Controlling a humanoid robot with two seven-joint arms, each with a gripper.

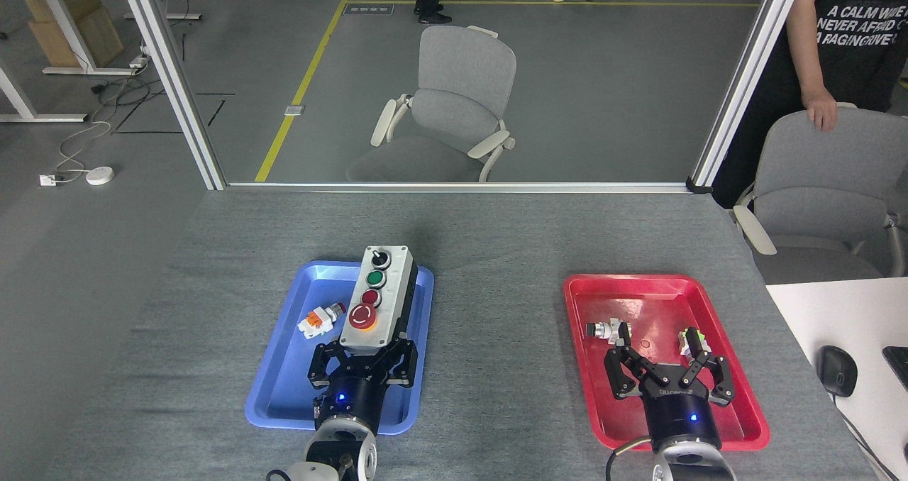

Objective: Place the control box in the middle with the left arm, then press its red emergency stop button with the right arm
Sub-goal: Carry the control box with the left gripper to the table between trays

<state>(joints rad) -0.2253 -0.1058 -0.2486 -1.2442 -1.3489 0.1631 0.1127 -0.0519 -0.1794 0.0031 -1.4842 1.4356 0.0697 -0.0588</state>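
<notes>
My table (496, 240) is a broad slab covered in grey felt-like weave, its far edge meeting an aluminium frame (170, 76). Beyond that stands a grey fabric office chair (454, 105); a second one (823, 183) sits at the right with a person's hand (821, 109) resting on its back, the person cut off by the picture's edge. On the cloth lie two shallow moulded plastic trays with rounded corners: a blue tray (284, 367) on my left and a glossy red tray (738, 410) on my right. The control box (377, 296) is a long pale grey rectangular housing, held above the blue tray with its far end reaching past the tray's back rim; along its top run a black selector, a green button, a small red button and the wide red emergency stop button (362, 317). My left gripper (363, 357) has its black linked fingers closed against the box's near end, whose lower edge they hide. My right gripper (670, 371) hangs over the red tray with fingers spread wide and nothing between them. A small white and orange switch part (317, 320) lies in the blue tray beside the box. Two little parts in the red tray, a metal one (606, 330) and a green one (690, 339), are too small to identify, the green one half covered by my finger.
</notes>
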